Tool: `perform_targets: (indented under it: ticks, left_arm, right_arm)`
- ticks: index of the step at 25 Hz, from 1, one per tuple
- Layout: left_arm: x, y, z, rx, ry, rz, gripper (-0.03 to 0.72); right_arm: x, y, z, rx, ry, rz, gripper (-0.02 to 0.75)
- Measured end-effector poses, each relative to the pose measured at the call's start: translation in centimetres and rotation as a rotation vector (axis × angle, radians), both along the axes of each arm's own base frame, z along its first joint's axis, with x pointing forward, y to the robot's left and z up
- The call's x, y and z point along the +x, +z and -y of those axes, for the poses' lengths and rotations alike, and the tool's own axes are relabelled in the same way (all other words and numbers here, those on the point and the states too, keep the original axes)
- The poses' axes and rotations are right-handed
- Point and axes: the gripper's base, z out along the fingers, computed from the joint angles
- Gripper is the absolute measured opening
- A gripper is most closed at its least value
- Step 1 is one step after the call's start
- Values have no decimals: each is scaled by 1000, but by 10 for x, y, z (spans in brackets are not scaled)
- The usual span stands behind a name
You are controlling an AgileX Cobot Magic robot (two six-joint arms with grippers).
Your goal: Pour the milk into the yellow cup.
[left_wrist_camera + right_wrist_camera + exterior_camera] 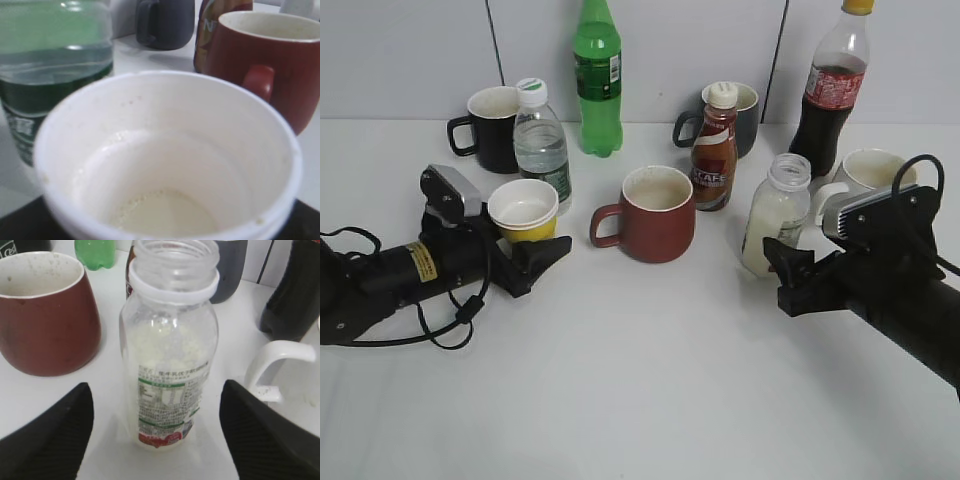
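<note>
The yellow cup [524, 210] stands upright at the left, at the fingers of my left gripper [527, 256], which is open. In the left wrist view the cup [165, 165] fills the frame, with a shallow pool of white milk at its bottom. The milk bottle [775, 215] stands upright and uncapped on the table at the right, with white film on its walls. My right gripper [788, 275] is open just in front of it, not touching. In the right wrist view the bottle [170, 360] stands between and beyond the spread jaws [156, 407].
A dark red mug [655, 213] stands in the middle between cup and bottle. Behind it are a brown coffee bottle [714, 150] and a grey mug [745, 115]. A water bottle [540, 140], black mug [492, 128], green bottle [597, 80], cola bottle [830, 95] and white mug [865, 175] line the back.
</note>
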Motion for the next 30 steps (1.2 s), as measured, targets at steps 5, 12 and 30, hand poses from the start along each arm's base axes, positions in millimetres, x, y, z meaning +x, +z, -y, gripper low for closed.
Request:
perform_targets:
  ticks: [5, 12, 30]
  left_arm:
    - [5, -6, -1, -4, 30, -6, 587]
    - [6, -6, -1, -6, 39, -8, 489]
    - [-6, 28, 1, -2, -25, 54, 407]
  right_arm:
    - [1, 0, 0, 1, -6, 2, 589]
    - [18, 3, -6, 18, -12, 44, 589]
    - [50, -41, -12, -7, -77, -17, 582]
